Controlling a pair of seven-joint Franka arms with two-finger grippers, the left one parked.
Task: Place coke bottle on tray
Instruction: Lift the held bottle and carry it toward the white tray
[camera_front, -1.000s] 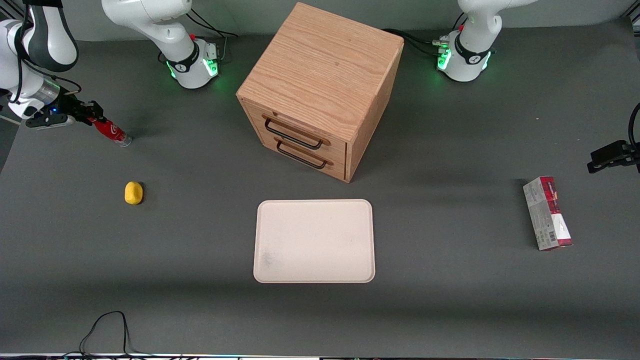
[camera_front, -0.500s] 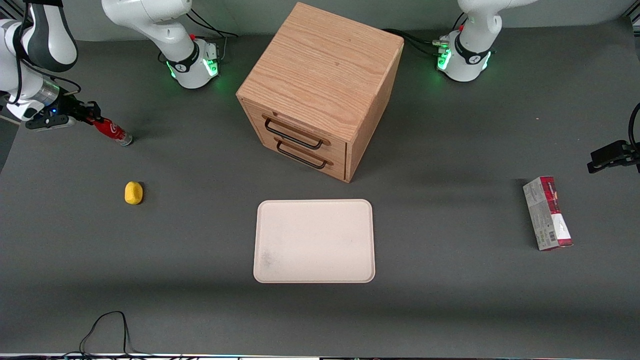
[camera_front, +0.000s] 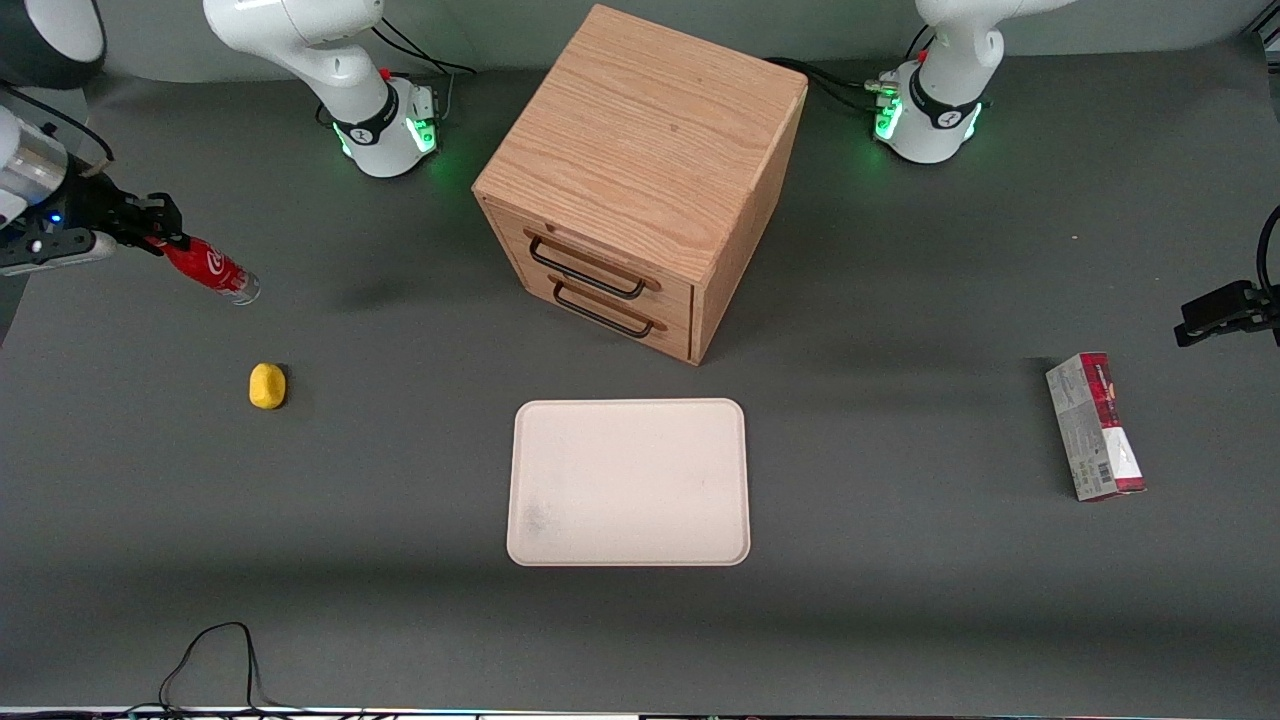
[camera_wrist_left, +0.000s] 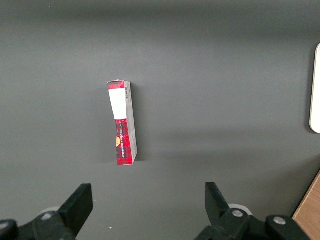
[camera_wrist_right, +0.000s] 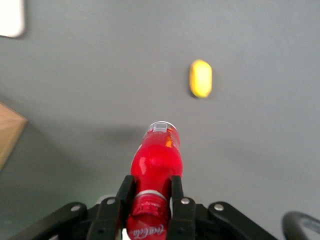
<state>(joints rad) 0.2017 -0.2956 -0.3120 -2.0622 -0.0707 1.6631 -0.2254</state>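
My jaws (camera_front: 160, 238) are clamped on the neck of the bottle (camera_front: 208, 269), just under its cap, at the working arm's end of the bench (camera_front: 900, 600). In the wrist view the two fingers (camera_wrist_right: 176, 200) press either side of the red neck, and the bottle (camera_wrist_right: 156, 165) points away from me, tilted, its clear base outermost. From the front, the bottle hangs slanted in the air with its shadow lying apart from it on the bench. A small yellow lump (camera_front: 267, 386) sits on the bench nearer the front camera than the bottle; I also see it from the wrist (camera_wrist_right: 201, 78). The tray (camera_front: 540, 420) lies flat, well apart from me, toward the middle of the bench, in front of the wooden cabinet (camera_front: 650, 150) with two drawers. A carton (camera_front: 1094, 426) lies toward the parked arm's end.
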